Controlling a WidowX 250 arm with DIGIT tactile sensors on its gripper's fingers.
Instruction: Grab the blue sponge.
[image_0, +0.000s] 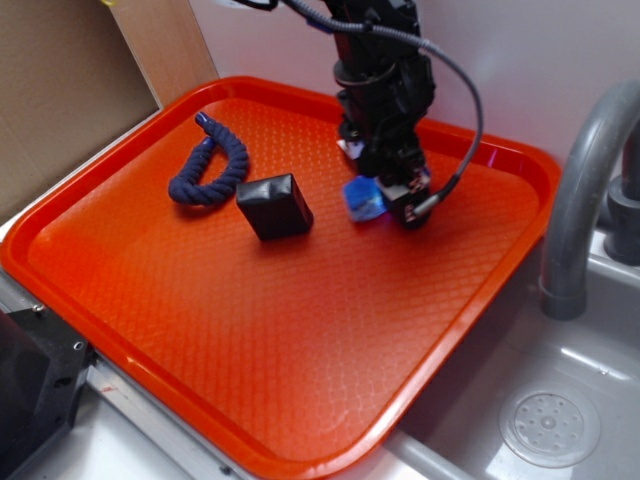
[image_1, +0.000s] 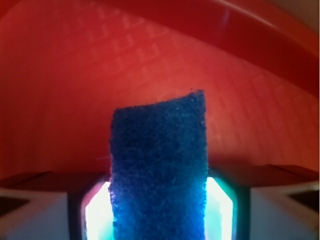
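The blue sponge (image_0: 363, 200) is a small bright blue block at the back right of the orange tray (image_0: 250, 400). My gripper (image_0: 385, 205) reaches down from above and is shut on it. Whether the sponge touches the tray or hangs just above it cannot be told. In the wrist view the sponge (image_1: 159, 150) stands upright and fills the gap between the two lit pads (image_1: 95, 215) of the gripper (image_1: 159, 222). Its rough blue face points at the camera, with the tray's ribbed floor behind it.
A black box (image_0: 274, 206) lies just left of the sponge. A dark navy twisted rope (image_0: 210, 168) lies further left. The tray's raised rim (image_0: 540, 170) is close behind the gripper. A grey tap (image_0: 580, 200) and a sink drain (image_0: 548, 425) are at the right.
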